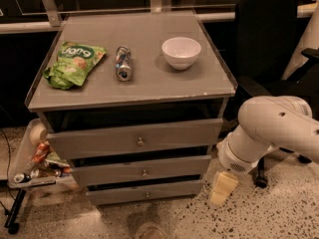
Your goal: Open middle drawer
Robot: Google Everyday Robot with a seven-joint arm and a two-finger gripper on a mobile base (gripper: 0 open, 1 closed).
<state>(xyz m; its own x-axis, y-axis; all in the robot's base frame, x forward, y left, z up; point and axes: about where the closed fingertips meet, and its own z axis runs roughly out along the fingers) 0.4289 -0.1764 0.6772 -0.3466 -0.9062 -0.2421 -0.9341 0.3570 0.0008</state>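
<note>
The middle drawer (142, 169) is a grey flat front with a small round metal knob (144, 173), between the taller top drawer (137, 139) and the narrow bottom drawer (144, 192). It stands shut. My gripper (221, 188) hangs low at the right of the cabinet, beside the bottom drawer's right end and just above the floor. It points down and holds nothing that shows. The white arm (271, 131) bends in from the right edge.
On the cabinet top lie a green snack bag (73, 63), a crushed can (123, 62) and a white bowl (181, 52). A tray with cans (31, 165) hangs at the cabinet's left. A black chair (269, 44) stands at the right behind the arm.
</note>
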